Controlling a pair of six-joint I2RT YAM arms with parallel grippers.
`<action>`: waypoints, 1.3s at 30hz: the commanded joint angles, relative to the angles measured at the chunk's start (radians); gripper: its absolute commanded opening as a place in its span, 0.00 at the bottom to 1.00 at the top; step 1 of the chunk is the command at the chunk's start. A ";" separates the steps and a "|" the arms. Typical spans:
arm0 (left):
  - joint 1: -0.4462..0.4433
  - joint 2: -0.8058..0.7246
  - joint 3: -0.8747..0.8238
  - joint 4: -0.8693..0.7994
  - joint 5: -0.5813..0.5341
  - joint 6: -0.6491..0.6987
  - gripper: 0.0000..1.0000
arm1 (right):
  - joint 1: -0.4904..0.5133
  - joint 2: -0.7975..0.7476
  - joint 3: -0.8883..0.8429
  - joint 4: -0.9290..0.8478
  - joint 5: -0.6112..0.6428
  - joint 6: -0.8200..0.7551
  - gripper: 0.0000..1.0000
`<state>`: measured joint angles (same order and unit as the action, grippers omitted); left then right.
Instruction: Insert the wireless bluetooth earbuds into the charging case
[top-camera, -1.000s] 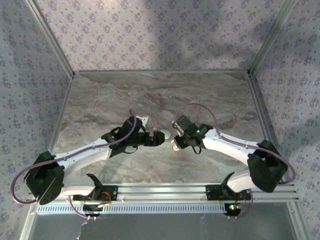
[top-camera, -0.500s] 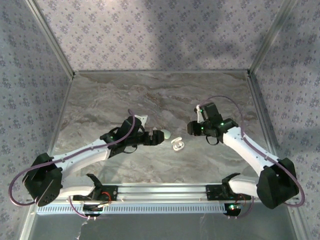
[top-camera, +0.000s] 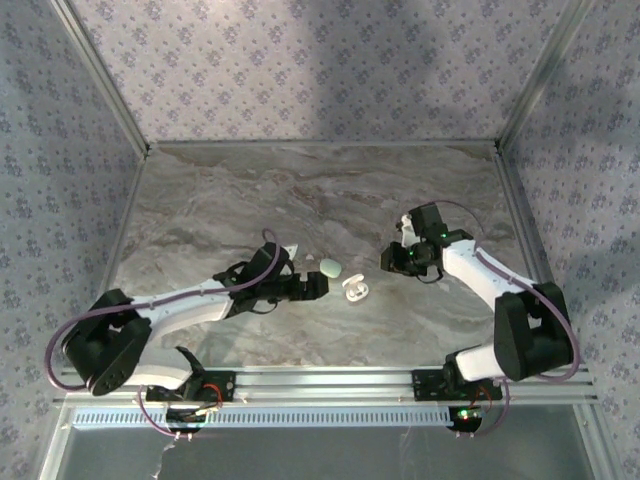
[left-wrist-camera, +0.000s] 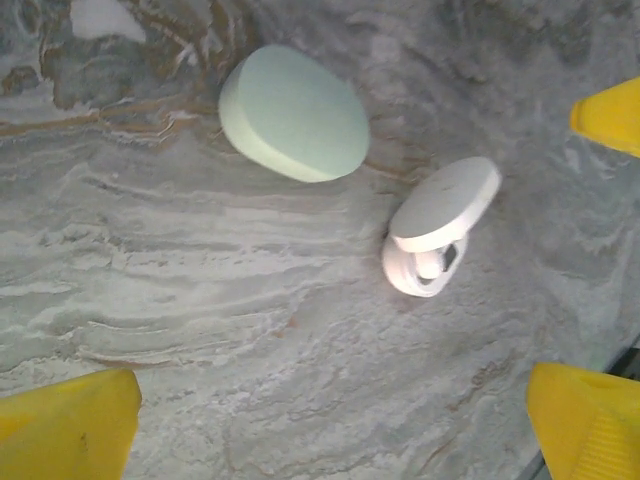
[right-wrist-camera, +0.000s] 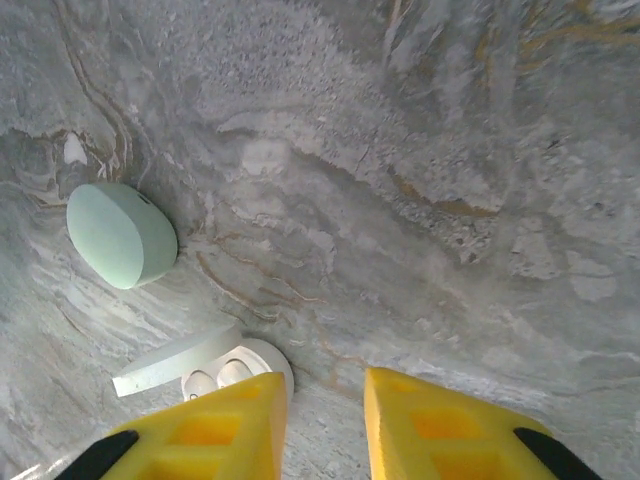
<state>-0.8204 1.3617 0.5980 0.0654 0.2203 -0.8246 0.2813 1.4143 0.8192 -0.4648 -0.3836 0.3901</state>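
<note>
Left gripper (top-camera: 312, 287) is spread wide with nothing held, just beside the cases. Right gripper (right-wrist-camera: 325, 420) is pinched to a narrow gap, nothing between the fingers, and hangs near the white charging case (left-wrist-camera: 440, 215). The case sits on the marble table (right-wrist-camera: 450, 150) with its lid hinged up, close to but apart from a closed mint case (left-wrist-camera: 293, 113). The earbuds (right-wrist-camera: 236, 372) appear to be in their wells already, side by side along the case's long axis, openings facing up; full seating cannot be confirmed. In the top view that axis runs roughly near-left to far-right. Risks, as judged: the light case could be slid or tipped by a wide finger pressed on the raised lid off-centre, a half-seated bud could be popped out, or the mint case could be knocked into it.
</note>
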 joint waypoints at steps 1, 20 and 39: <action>-0.008 0.028 0.005 0.064 0.011 -0.019 0.91 | 0.009 0.024 -0.017 0.006 -0.031 0.011 0.21; -0.025 0.161 0.069 0.074 0.022 -0.024 0.43 | 0.085 0.166 -0.025 0.058 -0.070 0.007 0.10; -0.040 0.194 0.083 0.090 0.022 -0.034 0.43 | 0.126 0.162 -0.047 0.052 -0.088 0.001 0.10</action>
<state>-0.8513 1.5478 0.6575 0.1349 0.2283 -0.8577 0.3985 1.5784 0.7849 -0.3973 -0.4511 0.3996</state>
